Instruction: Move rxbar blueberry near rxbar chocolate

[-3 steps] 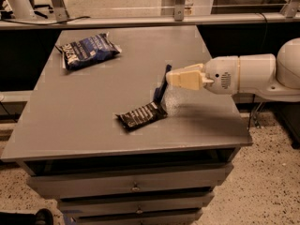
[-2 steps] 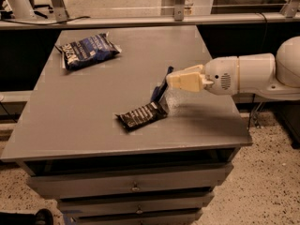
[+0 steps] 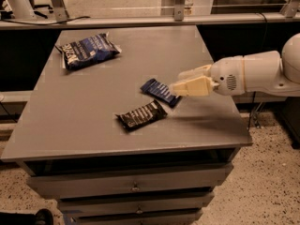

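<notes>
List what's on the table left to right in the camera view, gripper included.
blue chip bag → rxbar chocolate → rxbar blueberry → gripper, at the blueberry bar's right end.

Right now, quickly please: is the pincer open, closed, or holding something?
Pincer: open, holding nothing; its tip is at the right end of the rxbar blueberry, which lies flat close to the rxbar chocolate.

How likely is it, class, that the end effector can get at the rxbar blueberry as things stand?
Probably yes. The end effector is at one end of the rxbar blueberry, with nothing between them. The rxbar chocolate lies apart, nearer the front edge of the table, out of the way.
</notes>
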Tool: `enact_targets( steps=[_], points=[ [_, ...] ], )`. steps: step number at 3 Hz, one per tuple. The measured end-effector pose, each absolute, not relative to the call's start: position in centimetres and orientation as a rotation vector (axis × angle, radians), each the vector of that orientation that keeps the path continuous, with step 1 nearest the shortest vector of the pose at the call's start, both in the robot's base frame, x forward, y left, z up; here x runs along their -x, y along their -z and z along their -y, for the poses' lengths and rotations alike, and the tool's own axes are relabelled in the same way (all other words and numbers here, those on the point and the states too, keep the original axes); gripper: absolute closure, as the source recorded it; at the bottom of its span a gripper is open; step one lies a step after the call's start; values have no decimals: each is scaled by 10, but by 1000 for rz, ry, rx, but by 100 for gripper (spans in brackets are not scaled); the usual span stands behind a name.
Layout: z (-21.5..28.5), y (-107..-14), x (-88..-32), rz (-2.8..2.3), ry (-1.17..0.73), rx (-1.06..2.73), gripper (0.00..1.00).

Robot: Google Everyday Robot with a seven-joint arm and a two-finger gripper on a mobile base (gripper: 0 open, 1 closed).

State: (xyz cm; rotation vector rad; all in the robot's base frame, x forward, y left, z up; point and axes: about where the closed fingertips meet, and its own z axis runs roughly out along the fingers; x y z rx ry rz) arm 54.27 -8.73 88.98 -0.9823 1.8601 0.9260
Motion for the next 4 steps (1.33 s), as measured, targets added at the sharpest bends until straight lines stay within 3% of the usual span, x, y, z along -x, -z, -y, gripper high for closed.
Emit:
enact_targets(
  steps=[1, 2, 4],
  points=[
    [103, -887, -548, -1888, -844, 1006, 0],
    [126, -880, -564, -1892, -729, 998, 0],
    [192, -890, -651, -1679, -395, 913, 0]
  ],
)
